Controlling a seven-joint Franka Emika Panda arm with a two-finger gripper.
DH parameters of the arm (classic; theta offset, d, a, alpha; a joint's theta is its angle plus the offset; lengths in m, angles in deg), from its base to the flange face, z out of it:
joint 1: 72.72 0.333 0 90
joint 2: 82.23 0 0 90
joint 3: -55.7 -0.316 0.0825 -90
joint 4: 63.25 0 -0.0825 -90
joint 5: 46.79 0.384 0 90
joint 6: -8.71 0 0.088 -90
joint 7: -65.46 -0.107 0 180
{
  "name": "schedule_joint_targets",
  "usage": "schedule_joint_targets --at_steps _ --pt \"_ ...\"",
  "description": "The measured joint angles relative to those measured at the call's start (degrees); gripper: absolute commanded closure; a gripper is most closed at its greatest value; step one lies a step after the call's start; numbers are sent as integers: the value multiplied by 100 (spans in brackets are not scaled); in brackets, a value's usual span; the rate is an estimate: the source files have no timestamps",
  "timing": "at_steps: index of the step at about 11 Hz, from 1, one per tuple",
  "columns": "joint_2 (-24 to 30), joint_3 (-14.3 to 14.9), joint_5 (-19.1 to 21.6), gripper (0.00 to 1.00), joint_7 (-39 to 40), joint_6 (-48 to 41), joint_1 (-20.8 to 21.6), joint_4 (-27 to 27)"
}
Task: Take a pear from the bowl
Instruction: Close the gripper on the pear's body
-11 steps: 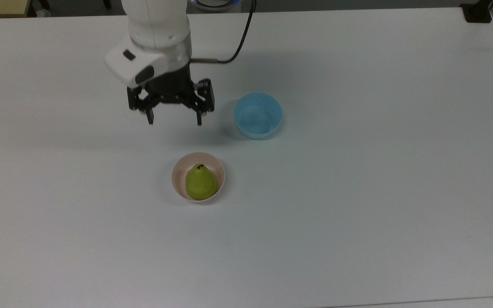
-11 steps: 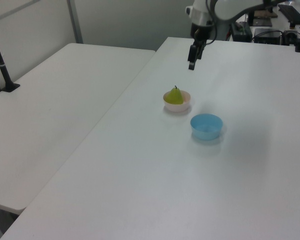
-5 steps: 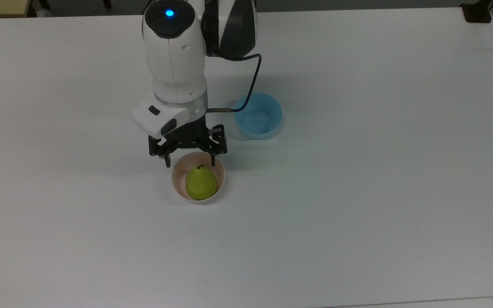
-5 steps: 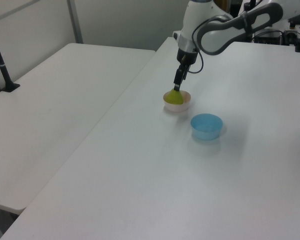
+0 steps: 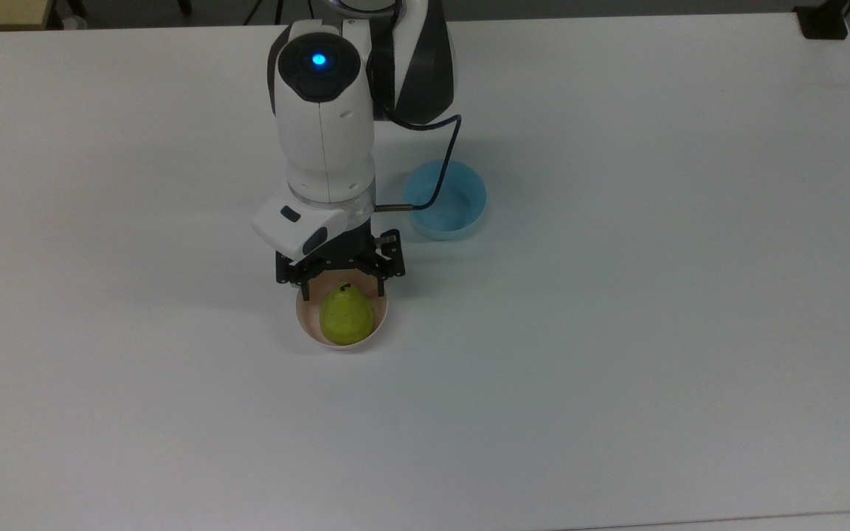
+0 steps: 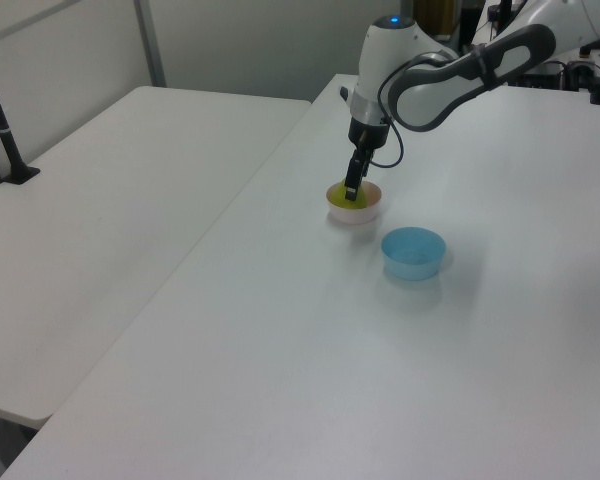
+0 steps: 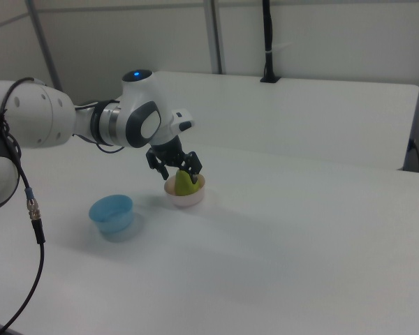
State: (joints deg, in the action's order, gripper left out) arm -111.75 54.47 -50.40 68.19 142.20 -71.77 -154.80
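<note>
While arm reaches down, gripper (image 5: pixel 343 290) spread astride pear (image 5: pixel 347 316).

The Franka arm (image 5: pixel 325 125) reaches down over the pink bowl (image 5: pixel 307 318), wrist vertical, a blue status light lit on its upper joint. The gripper (image 5: pixel 342 293) points straight down, its fingers spread apart, one on each side of the pear's (image 5: pixel 347 317) narrow top, fingertips still above the bowl rim.
</note>
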Motion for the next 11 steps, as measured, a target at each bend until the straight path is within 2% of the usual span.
schedule_joint_targets --at_steps 4,7,11 --pt "-163 1 -149 32 12 273 8 2" --pt "-221 -2 -258 61 19 335 10 13" --pt "-229 -1 -295 63 22 335 11 33"
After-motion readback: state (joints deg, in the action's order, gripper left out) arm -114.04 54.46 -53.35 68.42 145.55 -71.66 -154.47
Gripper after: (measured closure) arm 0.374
